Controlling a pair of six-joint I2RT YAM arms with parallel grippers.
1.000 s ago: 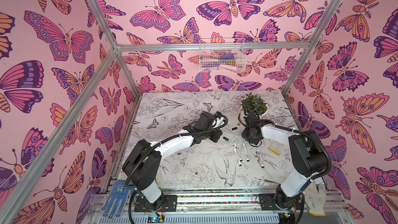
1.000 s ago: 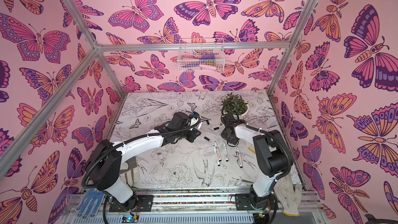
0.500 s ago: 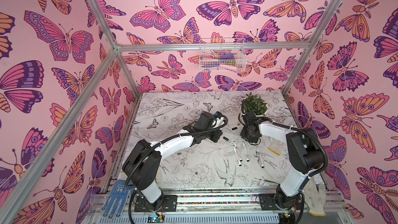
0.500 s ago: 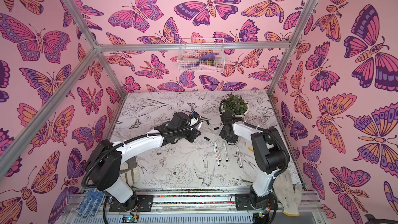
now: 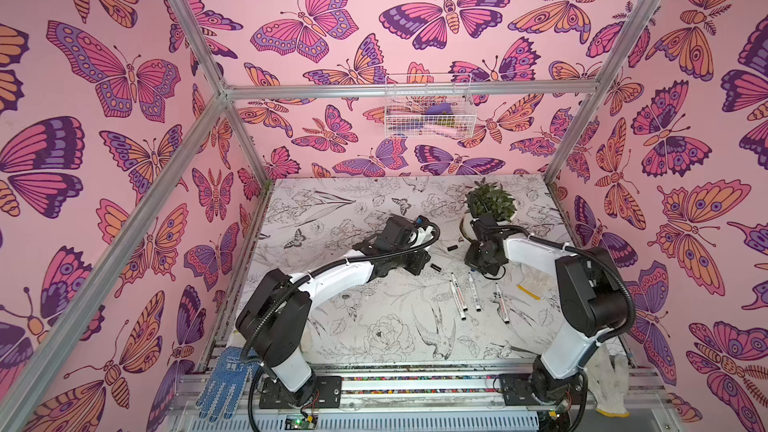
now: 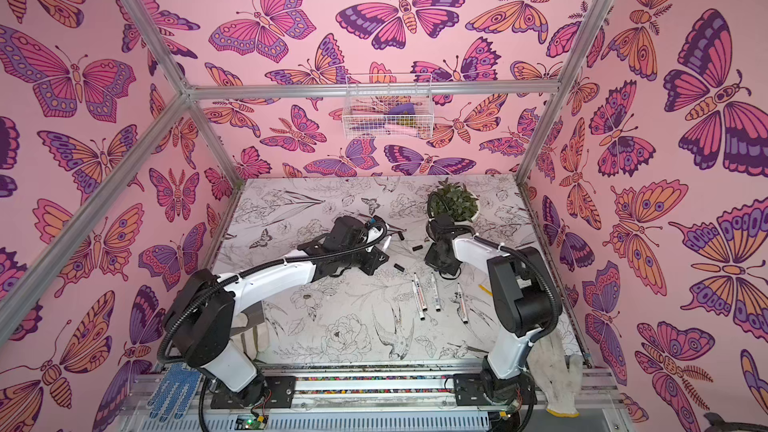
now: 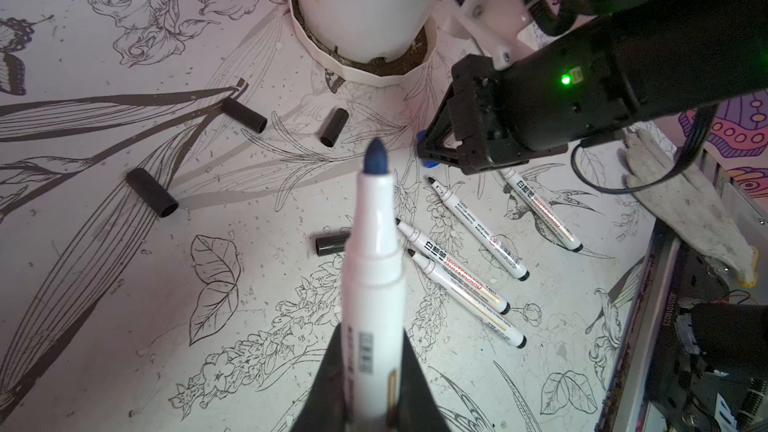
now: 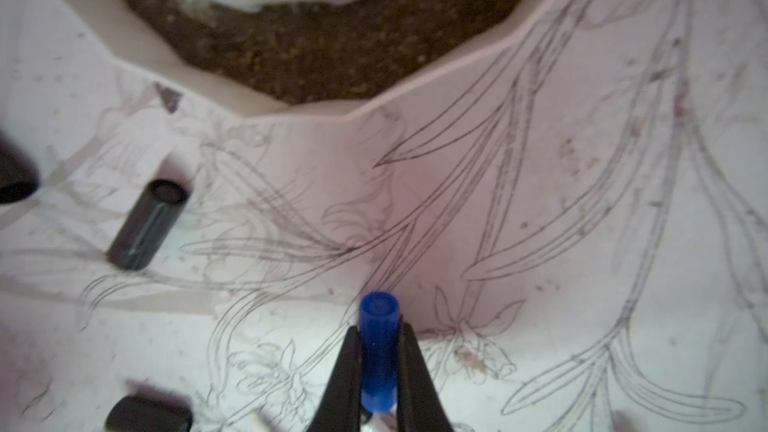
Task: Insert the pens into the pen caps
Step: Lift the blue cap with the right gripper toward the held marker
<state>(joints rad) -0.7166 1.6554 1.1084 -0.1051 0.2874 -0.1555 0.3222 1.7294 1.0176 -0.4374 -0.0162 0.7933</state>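
Left arm (image 5: 332, 280) and right arm (image 5: 536, 249) have white shells, black joints, ribbed black conduits (image 5: 622, 284); the right hand (image 8: 380, 330) is black.

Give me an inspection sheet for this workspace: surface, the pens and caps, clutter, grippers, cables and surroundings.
Surface: table under a floral line-print cover, specked with debris.
Job's things: blue-tipped pen held; four pens lying uncapped; four black caps loose; blue cap held.
Clutter: potted plant at the back; white glove on the table's right side; blue glove at the front edge.
Grippers: left gripper shut on the blue-tipped pen; right gripper shut on the blue cap.
Cables: black conduit along each arm; thin cable looping off the right wrist.
Surroundings: butterfly walls, aluminium frame, wire basket on the back wall.
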